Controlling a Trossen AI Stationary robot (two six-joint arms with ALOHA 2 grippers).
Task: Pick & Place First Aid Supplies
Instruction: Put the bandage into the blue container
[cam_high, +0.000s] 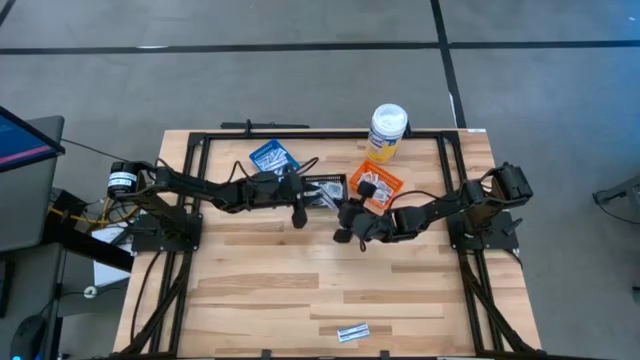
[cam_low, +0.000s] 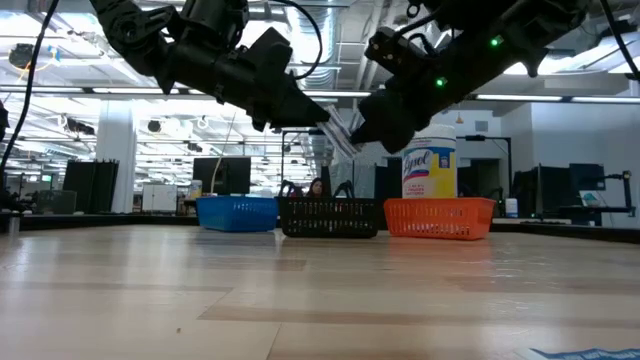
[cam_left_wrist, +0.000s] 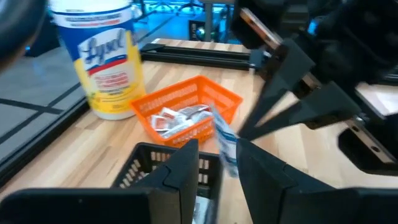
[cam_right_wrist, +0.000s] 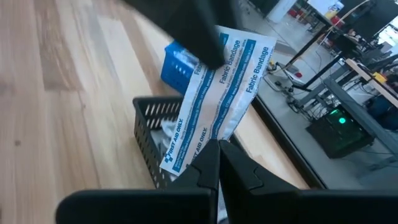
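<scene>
White with blue print, a bandage packet (cam_right_wrist: 214, 102) hangs in the air above the black basket (cam_high: 322, 188), pinched at one end by the right gripper. The right gripper (cam_right_wrist: 217, 155) has its fingers closed tight on one end; the left gripper (cam_left_wrist: 217, 155) is at the other end, its fingers set narrowly apart and not yet closed on the packet. In the low view the two grippers meet over the middle basket, well clear of the wooden table (cam_high: 300, 280).

Three baskets stand in a row at the far side of the table: the blue basket (cam_high: 273, 157) on the left, the black one in the middle, the orange basket (cam_high: 377, 184) on the right. All three hold small white packets. A white bottle (cam_high: 387, 130) with a yellow label stands just beyond the orange basket, at the far edge.

One more packet (cam_high: 353, 332) lies alone at the near edge of the table, well apart from the baskets.
</scene>
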